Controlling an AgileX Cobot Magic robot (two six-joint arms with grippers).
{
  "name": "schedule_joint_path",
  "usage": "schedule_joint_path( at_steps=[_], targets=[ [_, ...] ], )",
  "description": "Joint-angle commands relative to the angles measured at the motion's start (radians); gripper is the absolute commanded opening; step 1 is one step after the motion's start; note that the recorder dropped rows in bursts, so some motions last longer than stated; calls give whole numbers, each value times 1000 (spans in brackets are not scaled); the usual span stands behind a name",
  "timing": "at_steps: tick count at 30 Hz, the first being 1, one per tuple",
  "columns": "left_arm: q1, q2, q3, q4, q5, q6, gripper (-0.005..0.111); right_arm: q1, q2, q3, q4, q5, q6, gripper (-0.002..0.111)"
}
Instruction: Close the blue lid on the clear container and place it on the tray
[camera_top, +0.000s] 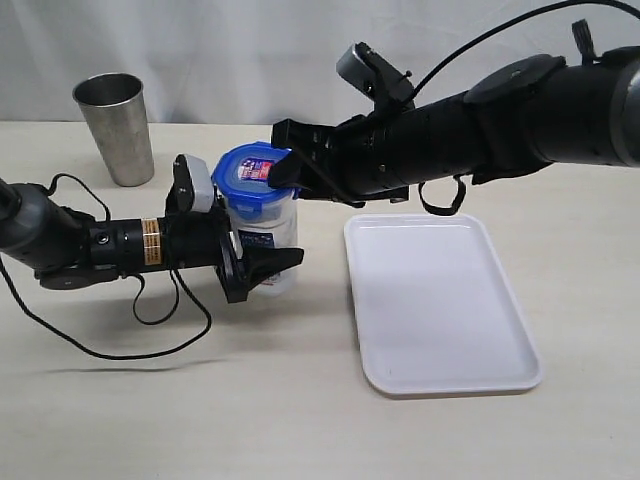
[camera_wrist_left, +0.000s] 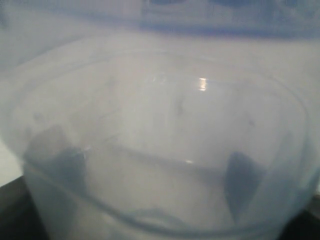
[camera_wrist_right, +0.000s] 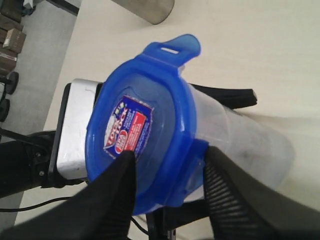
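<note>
The clear container (camera_top: 270, 238) stands upright on the table, left of the tray (camera_top: 440, 300). My left gripper (camera_top: 268, 263) is shut on its lower body. In the left wrist view the container (camera_wrist_left: 160, 115) fills the frame, and the dark fingers (camera_wrist_left: 242, 182) show through its wall either side of my left gripper (camera_wrist_left: 147, 172). The blue lid (camera_top: 250, 172) sits on top of the container. My right gripper (camera_wrist_right: 169, 155) is part open at the blue lid (camera_wrist_right: 140, 125), with one finger on its top by the label and the other outside a folded-down flap. The opposite flap (camera_wrist_right: 175, 47) sticks out unlatched.
A tapered steel cup (camera_top: 115, 125) stands at the back left of the table. A black cable (camera_top: 120, 345) loops on the table under the left arm. The right arm (camera_top: 480, 125) reaches across above the tray's far edge.
</note>
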Motion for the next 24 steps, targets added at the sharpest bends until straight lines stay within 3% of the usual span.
schedule_joint_path(
  at_steps=[1,9,16,20,24],
  targets=[
    [-49,-8,-4,99,-35,35,0,43,54,14,22,156,-87,40],
    [-49,-8,-4,98,-35,37,0,15,0,14,-146,184,-128,40],
    [-49,-8,-4,80,-35,39,0,-15,-141,14,-282,186,-128,60],
    [-49,-8,-4,80,-35,42,0,-15,-207,12,-333,186,-168,61],
    [-49,-8,-4,80,-16,157,0,-15,-273,-4,-377,182,-276,61]
  ],
)
